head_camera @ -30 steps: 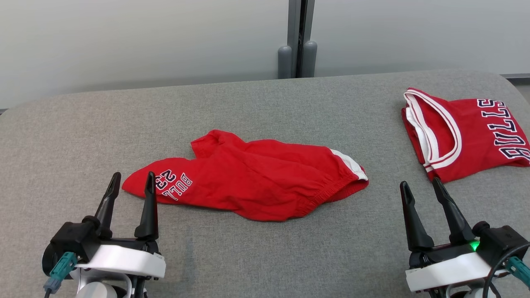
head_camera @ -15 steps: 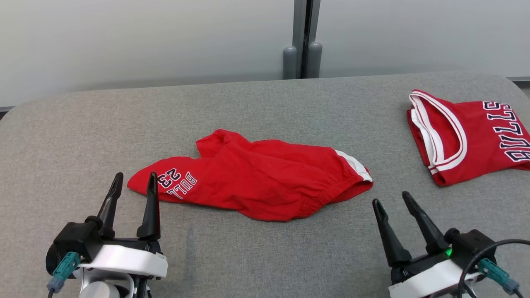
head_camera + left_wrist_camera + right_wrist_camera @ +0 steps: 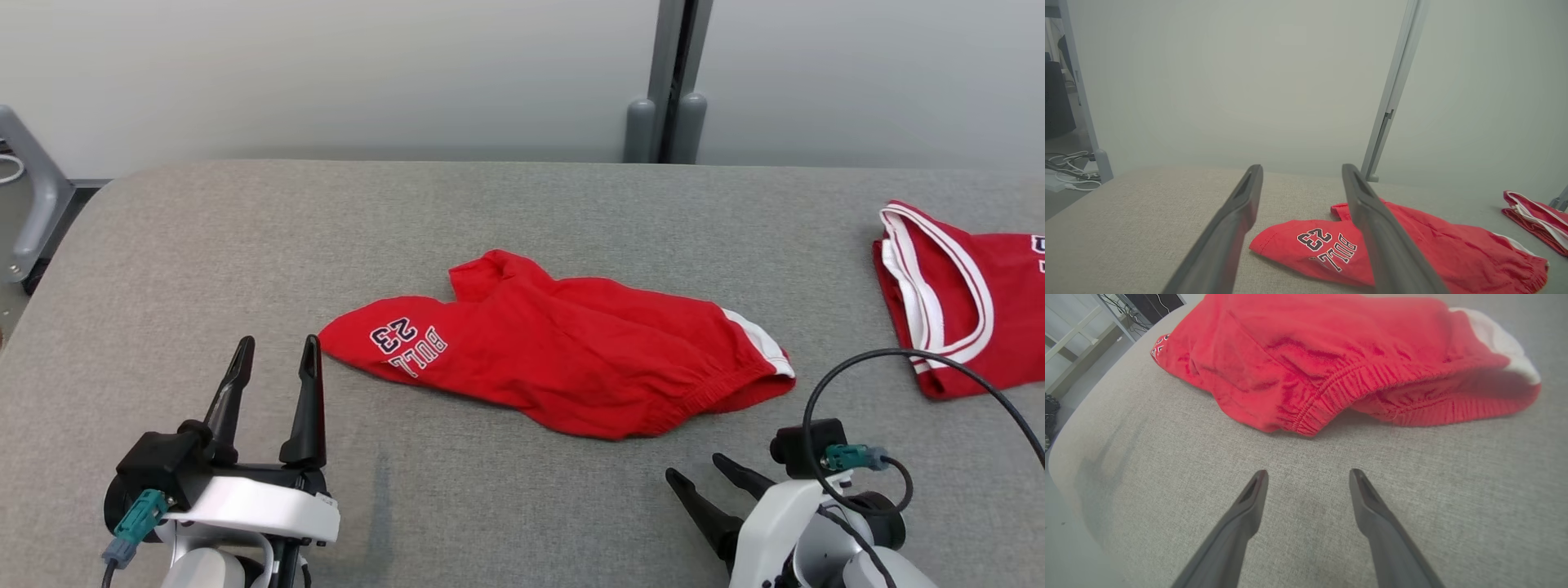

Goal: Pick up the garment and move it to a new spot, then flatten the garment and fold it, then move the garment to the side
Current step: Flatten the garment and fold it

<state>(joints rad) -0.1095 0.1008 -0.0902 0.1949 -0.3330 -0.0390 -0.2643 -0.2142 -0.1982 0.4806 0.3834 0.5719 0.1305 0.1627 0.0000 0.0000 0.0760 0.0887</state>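
The robot's head swings round, so the whole scene slides sideways, but the red shorts [image 3: 555, 367] lie unmoved, crumpled mid-table. The right gripper [image 3: 694, 466] has dropped and turned inward, fingers spread, aimed at the elastic waistband [image 3: 1327, 388] but short of it. I'd say the pick-up is coming. The left gripper [image 3: 277, 340] waits wide open beside the numbered leg. Behind are a pale wall and a grey post [image 3: 669, 82]. Below is the grey padded table [image 3: 522, 212], with a folded jersey [image 3: 939, 294] at its right end.

Even diffuse light, soft shadow under garment [image 3: 1331, 355], hazy washed-out left wrist view
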